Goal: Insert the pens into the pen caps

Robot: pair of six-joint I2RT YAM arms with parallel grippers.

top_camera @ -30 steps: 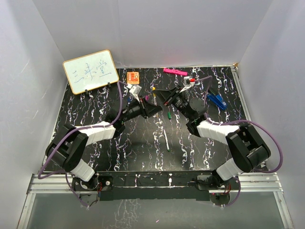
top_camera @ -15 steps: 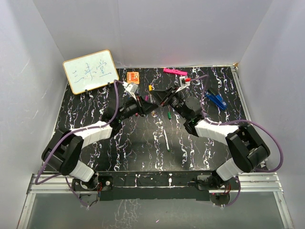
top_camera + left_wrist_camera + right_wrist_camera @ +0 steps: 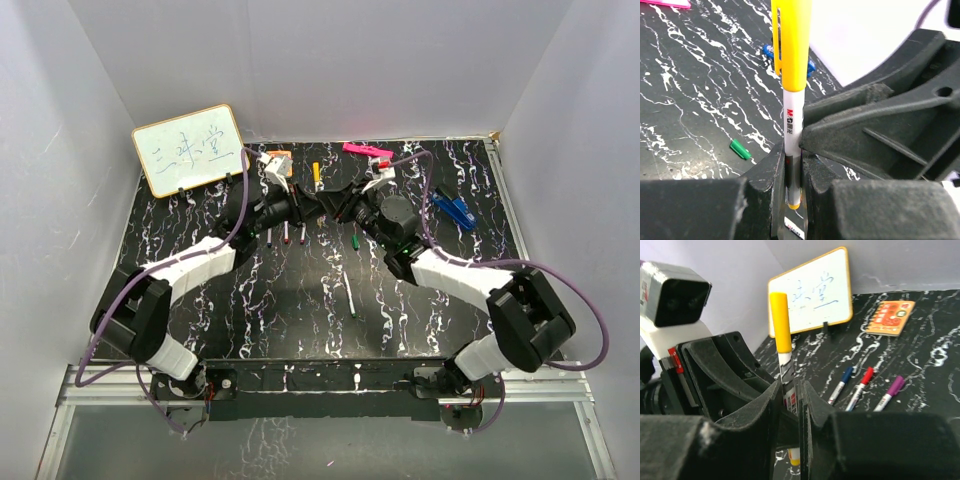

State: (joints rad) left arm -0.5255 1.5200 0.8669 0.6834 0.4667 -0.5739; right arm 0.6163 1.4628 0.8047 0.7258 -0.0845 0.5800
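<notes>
Yellow plastic sits right in my left claw (image 3: 792, 167): its two fingers are squeezed tight on the bottom of the yellow pen (image 3: 792, 120), which stands straight up with the yellow cap (image 3: 791, 40) on top. My right claw (image 3: 790, 392) comes in from the other side and is letting go of the same pen. A second ago both arms were bunched over the table (image 3: 300, 330) and I saw only a dot of yellow. Now my left claw has pushed toward the back wall and the whole cap shows, so I think this cap is on. The move also uncovered three capped pens (image 3: 863, 381), blue, red and purple, lying side by side near the claws. Further out, the green cap (image 3: 355, 240) lies alone, and the white pen (image 3: 351, 302) lies apart from it, nearer to me. Those two look like the last pair.
</notes>
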